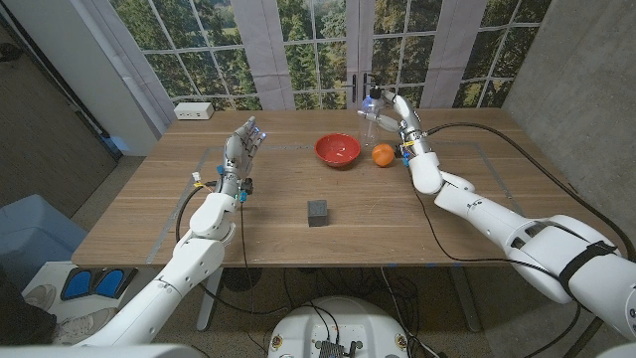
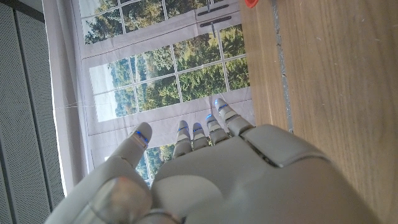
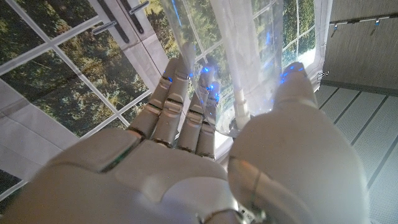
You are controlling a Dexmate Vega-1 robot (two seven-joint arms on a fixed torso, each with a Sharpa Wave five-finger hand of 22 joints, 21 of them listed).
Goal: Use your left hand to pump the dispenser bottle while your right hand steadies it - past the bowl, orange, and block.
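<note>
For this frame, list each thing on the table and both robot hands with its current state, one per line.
Dispenser bottle: upright, clear, gripped by the right robot hand.
Right robot hand: wrapped around the bottle.
Left robot hand: raised, fingers apart, holding nothing, far from the bottle.
Bowl: red, upright, looks empty.
Orange: on the table beside the bowl.
Block: dark, alone on the table.

Windows printed on a cloth backdrop (soft shadows), blurred wrist close-ups

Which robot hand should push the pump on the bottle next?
The left hand, probably. Its fingers are spread and hold nothing, though it is far from the bottle. The right hand already has its fingers around the bottle, steadying it.
</note>
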